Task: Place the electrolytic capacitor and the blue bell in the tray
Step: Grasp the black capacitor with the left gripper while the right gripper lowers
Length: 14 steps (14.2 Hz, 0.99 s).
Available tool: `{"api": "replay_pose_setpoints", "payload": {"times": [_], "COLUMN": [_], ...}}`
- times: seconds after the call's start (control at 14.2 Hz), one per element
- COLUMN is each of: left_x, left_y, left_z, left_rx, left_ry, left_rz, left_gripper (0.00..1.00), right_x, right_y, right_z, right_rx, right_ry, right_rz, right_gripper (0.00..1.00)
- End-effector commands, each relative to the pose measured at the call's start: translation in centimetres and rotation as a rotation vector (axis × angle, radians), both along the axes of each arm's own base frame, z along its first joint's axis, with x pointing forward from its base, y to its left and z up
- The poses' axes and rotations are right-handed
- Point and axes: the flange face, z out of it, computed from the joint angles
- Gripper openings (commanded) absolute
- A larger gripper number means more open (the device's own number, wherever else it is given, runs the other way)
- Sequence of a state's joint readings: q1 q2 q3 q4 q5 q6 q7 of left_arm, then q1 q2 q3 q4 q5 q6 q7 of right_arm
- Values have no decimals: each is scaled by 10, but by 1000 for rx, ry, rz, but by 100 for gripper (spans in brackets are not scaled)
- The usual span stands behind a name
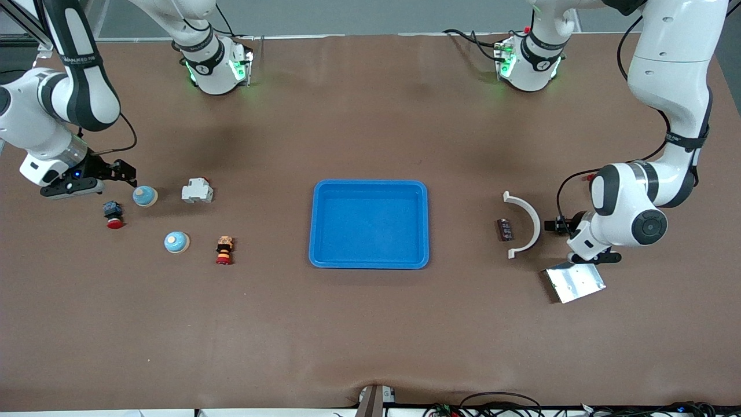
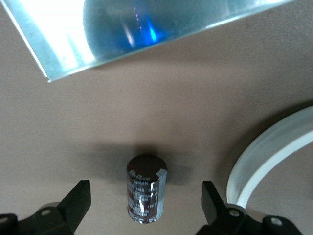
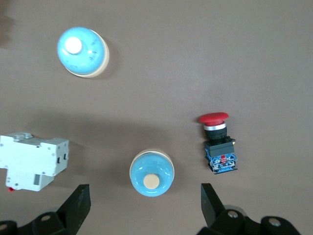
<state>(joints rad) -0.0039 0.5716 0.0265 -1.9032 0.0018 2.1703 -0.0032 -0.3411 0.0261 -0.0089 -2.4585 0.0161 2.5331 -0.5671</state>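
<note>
two grippers, both spread wide and empty. left gripper (image 2: 145,203) low over the table toward the left arm's end, fingers (image 2: 78,200) straddling the dark brown cylindrical electrolytic capacitor (image 2: 145,195), hidden by the gripper in the front view (image 1: 505,229), lying on its side just beside the curved white plastic arc piece (image 1: 525,225) and farther from the front camera than the small silver metal plate (image 1: 574,282). long axis of the capacitor running between the fingers, roughly across the closing line, so likely a squeeze on the round flanks; some risk of rolling.

right gripper (image 3: 145,200) over the table toward the right arm's end, fingers (image 3: 78,201) apart on either side of a blue dome bell with a cream button (image 3: 151,174), the one farther from the front camera (image 1: 145,196). second blue dome bell (image 1: 176,242) nearer the front camera, well apart from the fingers. nearby: white circuit breaker block (image 1: 197,190), red mushroom push-button switch on a blue-black base (image 1: 113,214), red and orange stacked button switch (image 1: 224,249).

shallow bright-blue rectangular plastic tray (image 1: 324,255) at mid-table between the two arms, holding nothing. neither task piece gripped yet; each arm nearest its own target, closing apparently next.
</note>
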Motion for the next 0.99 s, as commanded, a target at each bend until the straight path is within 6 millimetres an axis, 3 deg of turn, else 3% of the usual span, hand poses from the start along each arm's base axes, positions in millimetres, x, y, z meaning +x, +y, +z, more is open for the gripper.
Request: {"api": "replay_pose_setpoints", "payload": {"times": [0.0,0.35,0.56,0.78,0.92], "left_x": [1,0,2,2,4], "left_y": [1,2,14,17,16], "left_z": [0,4,19,41,72], "left_rx": [13,17,17,18,18], "left_ry": [-11,-10,-2,4,1], "left_rz": [-13,0,19,26,28], "left_gripper": [93,31,1,0,0], "right_x": [-6,-8,-10,-19,-21], "right_y": [-12,-15,-15,-5,-4], "right_z": [-8,-21,-37,-56,-68], "right_rx": [7,12,21,21,18], "right_ry": [1,13,34,6,4], "right_rz": [-8,-13,-18,-29,-28], "right_gripper": [100,100,100,100,100]}}
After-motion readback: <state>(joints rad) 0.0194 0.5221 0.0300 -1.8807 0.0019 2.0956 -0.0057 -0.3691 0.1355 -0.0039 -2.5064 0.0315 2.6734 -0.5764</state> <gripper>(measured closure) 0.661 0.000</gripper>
